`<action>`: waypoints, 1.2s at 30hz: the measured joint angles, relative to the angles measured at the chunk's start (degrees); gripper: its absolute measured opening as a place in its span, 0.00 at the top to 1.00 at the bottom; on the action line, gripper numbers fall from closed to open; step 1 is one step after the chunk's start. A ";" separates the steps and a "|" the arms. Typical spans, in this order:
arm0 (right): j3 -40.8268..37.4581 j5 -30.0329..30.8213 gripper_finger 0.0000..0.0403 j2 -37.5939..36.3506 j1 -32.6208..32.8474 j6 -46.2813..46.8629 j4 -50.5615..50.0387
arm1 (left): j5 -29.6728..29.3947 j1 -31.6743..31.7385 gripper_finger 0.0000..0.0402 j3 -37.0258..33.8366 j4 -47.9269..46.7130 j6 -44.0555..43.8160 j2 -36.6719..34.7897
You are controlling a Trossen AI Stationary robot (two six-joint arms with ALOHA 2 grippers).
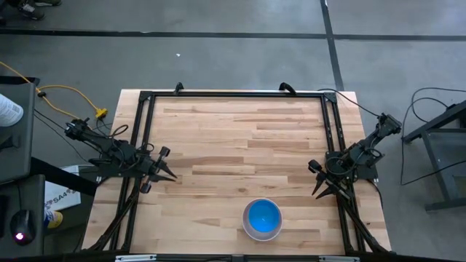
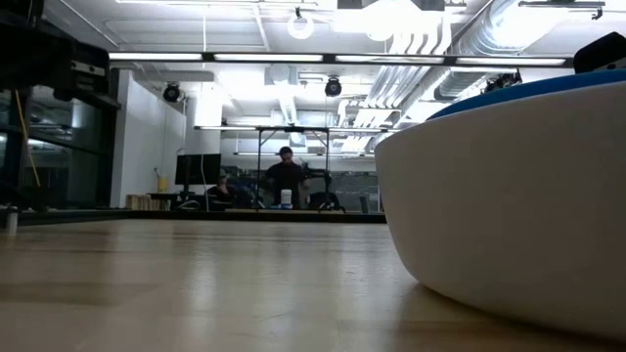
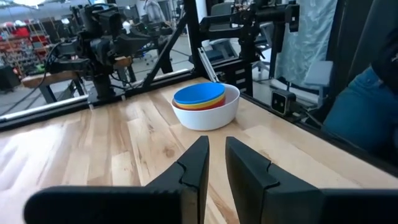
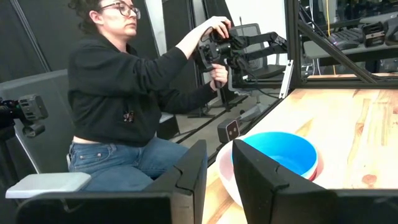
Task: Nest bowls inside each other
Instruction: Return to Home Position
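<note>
A white bowl (image 1: pixel 262 231) stands on its base on the wooden table near the front edge, a little right of centre. Smaller bowls sit nested inside it. The blue one (image 1: pixel 262 215) is on top, with a yellow rim (image 3: pixel 202 104) and a pink rim (image 4: pixel 318 165) showing under it. The purple bowl is hidden. In the low view the white wall (image 2: pixel 509 215) fills the right side. My left gripper (image 1: pixel 173 178) hovers level by the table's left edge, its fingers (image 3: pixel 216 142) narrowly open on nothing. My right gripper (image 1: pixel 319 193) hovers by the right edge, also narrowly open (image 4: pixel 219 149) and empty.
A black metal frame (image 1: pixel 233 94) runs around the table's far, left and right sides. Bare wood lies between the two grippers and behind the bowls. A seated person (image 4: pixel 118 93) works a handle beyond the table's front edge.
</note>
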 joint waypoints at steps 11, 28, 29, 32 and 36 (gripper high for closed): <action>0.00 0.02 0.82 0.00 0.00 0.01 0.00 | -0.64 0.00 0.87 -0.64 0.95 -2.69 0.00; 0.00 0.04 0.82 0.00 0.00 0.01 0.00 | -0.31 0.01 0.87 -2.47 5.67 -1.40 1.66; 0.01 0.02 0.82 0.00 0.00 0.00 0.00 | -0.31 0.02 0.87 -2.47 5.68 -1.40 1.64; 0.02 0.02 0.82 0.02 0.00 0.01 0.00 | -0.28 0.00 0.87 -2.47 5.85 -1.33 1.64; 0.02 0.03 0.82 0.00 0.00 0.01 0.00 | -0.26 0.02 0.87 -2.47 6.02 -1.31 1.64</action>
